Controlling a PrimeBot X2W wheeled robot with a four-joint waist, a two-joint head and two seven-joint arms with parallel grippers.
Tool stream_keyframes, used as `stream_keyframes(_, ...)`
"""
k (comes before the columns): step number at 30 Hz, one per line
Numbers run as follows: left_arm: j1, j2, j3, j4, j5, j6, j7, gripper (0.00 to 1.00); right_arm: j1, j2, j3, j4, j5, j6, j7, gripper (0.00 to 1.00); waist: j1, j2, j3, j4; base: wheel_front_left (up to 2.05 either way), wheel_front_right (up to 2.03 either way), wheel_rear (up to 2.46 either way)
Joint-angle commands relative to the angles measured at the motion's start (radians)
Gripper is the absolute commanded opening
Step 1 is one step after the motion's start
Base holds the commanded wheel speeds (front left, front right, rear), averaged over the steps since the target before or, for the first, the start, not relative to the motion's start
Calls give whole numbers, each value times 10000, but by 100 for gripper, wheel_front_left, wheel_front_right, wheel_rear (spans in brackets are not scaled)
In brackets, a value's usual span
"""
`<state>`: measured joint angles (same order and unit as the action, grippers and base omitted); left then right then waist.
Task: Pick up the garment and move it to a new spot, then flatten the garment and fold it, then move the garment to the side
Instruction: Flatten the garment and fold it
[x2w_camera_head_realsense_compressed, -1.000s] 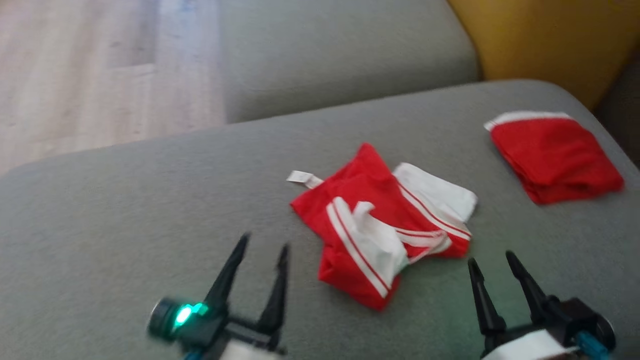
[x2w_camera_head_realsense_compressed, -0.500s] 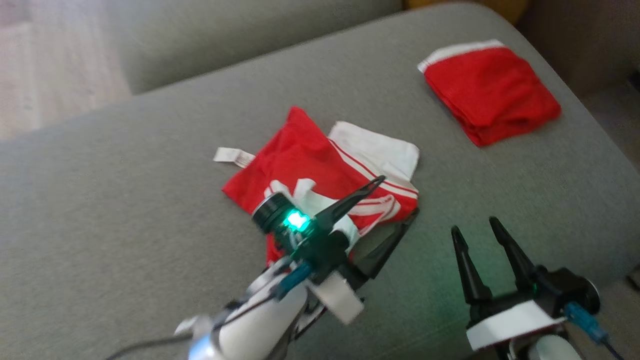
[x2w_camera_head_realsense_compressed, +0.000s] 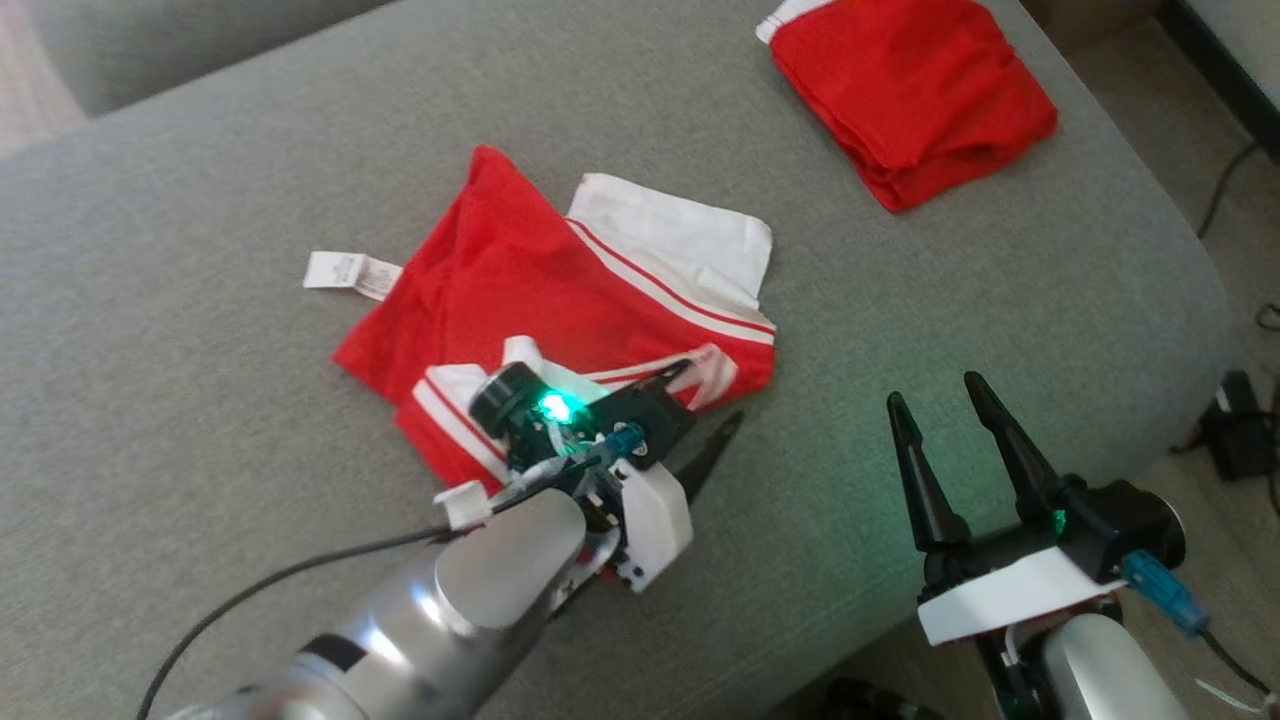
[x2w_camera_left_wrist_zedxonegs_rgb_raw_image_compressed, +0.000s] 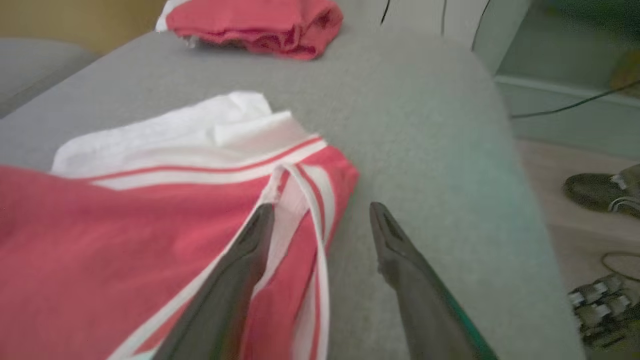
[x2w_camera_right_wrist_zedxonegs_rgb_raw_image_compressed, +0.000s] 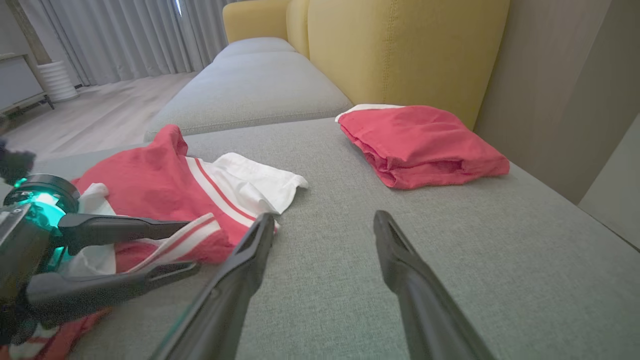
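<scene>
My left fingers (x2w_camera_head_realsense_compressed: 712, 450) stood apart, straddling the garment's (x2w_camera_head_realsense_compressed: 560, 280) striped 4 o'clock corner. My right fingers (x2w_camera_head_realsense_compressed: 915, 465) hung apart, farther toward 4 o'clock. The garment lay crumpled mid-sofa (x2w_camera_head_realsense_compressed: 200, 400), with a folded cloth (x2w_camera_head_realsense_compressed: 910, 90) at its 1 o'clock.

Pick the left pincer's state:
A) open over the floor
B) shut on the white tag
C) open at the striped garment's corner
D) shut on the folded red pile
C: the left pincer stands open, one finger over a striped corner of the garment, the other over bare cushion.
</scene>
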<state>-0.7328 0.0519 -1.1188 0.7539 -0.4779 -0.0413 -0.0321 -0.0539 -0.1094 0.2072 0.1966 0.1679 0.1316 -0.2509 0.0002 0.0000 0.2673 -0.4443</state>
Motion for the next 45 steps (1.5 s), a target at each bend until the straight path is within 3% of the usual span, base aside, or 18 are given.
stream_keyframes(1,-676,-16,-50,115,-12,290,175,100,-286,-55,189,-235,83,-9,-109,100,-2,0,178,-146,0,0,0)
stream_keyframes(3,-860,-16,-388,432,-21,508,351,100,-326,-24,207,-217,90,-9,-109,100,-2,0,228,-177,0,0,0)
stream_keyframes(4,-943,-16,-482,444,-70,574,229,24,-346,-5,208,-206,96,-9,-109,100,-2,0,241,-186,0,0,0)
stream_keyframes(5,-1030,-16,-586,445,-126,587,121,0,-366,13,203,-193,96,-9,-109,100,-2,0,241,-185,0,0,0)
stream_keyframes(10,-1651,-16,-814,-180,-591,562,-942,0,-294,41,59,-72,57,-9,-109,100,-2,0,-174,44,0,0,0)
stream_keyframes(16,-3307,-16,-856,-956,-1035,358,-1864,0,74,-104,18,17,-60,-9,-109,100,-2,0,-1496,559,0,0,0)
stream_keyframes(23,-5594,29,415,-871,-1409,-51,-2258,0,694,-277,-180,-60,-171,-9,-109,100,-2,0,-2743,1462,0,0,0)
stream_keyframes(26,-5664,349,964,-792,-1632,-200,-2285,0,852,-279,-355,-170,-214,-9,-109,100,-2,0,-2897,1972,0,0,0)
stream_keyframes(29,-5088,563,1306,-907,-1981,-293,-2290,0,950,-270,-470,-230,-235,-9,-109,100,-2,0,-2926,2322,0,0,0)
stream_keyframes(33,-2858,1185,1587,-1277,-2545,-380,-2293,0,1123,-234,-704,-358,-262,-9,-109,100,-2,0,-2803,2953,0,0,0)
stream_keyframes(40,1625,2722,2820,-2061,-2868,444,-2295,0,1287,-217,-934,-430,-288,-9,-109,100,-2,0,-2514,3429,0,0,0)
stream_keyframes(45,3542,3296,3861,-2764,-2505,706,-2295,0,1471,-262,-1199,-419,-294,-9,-109,100,-2,0,-2475,3758,0,0,0)
